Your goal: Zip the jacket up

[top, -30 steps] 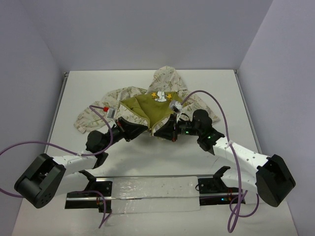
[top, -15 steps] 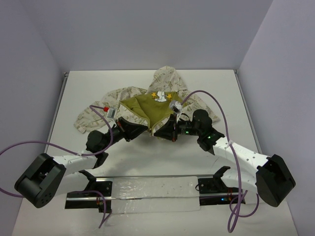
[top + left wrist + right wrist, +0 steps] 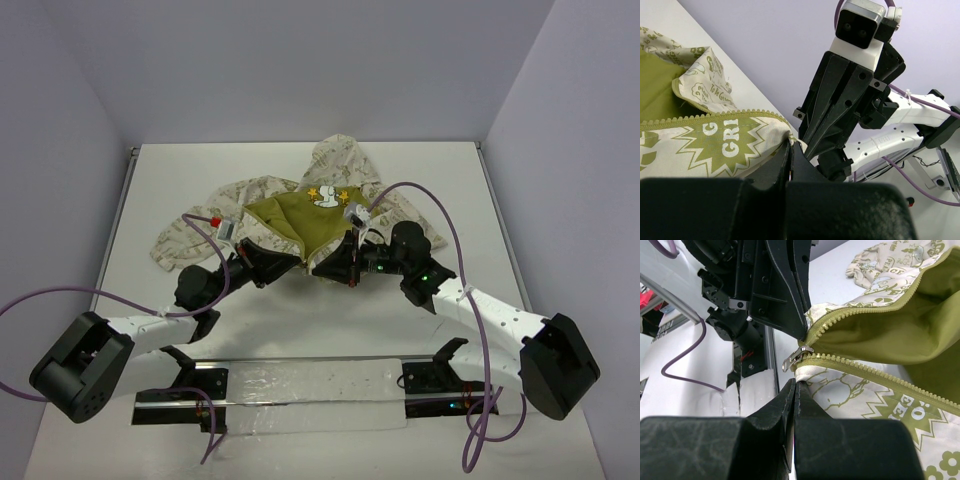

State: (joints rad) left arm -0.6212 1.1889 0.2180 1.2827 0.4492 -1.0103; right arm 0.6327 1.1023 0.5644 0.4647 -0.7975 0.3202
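The jacket (image 3: 300, 212) lies open mid-table, its olive lining, white cartoon patch and yellow stars facing up and its hood toward the back. My left gripper (image 3: 288, 268) is shut on the bottom corner of one front panel, seen in the left wrist view (image 3: 790, 146) pinching the cream printed hem (image 3: 720, 145). My right gripper (image 3: 322, 268) is shut on the other panel's hem (image 3: 794, 383), just below the silver zipper slider (image 3: 796, 356). The two olive zipper rows (image 3: 865, 372) meet near the slider. The two grippers nearly touch, tip to tip.
The jacket's sleeves spread to the left (image 3: 185, 235) and right (image 3: 410, 212). Purple cables loop off both arms (image 3: 60, 300) (image 3: 440, 215). A metal mounting rail (image 3: 300, 385) runs along the near edge. The white table (image 3: 200, 170) is walled on three sides.
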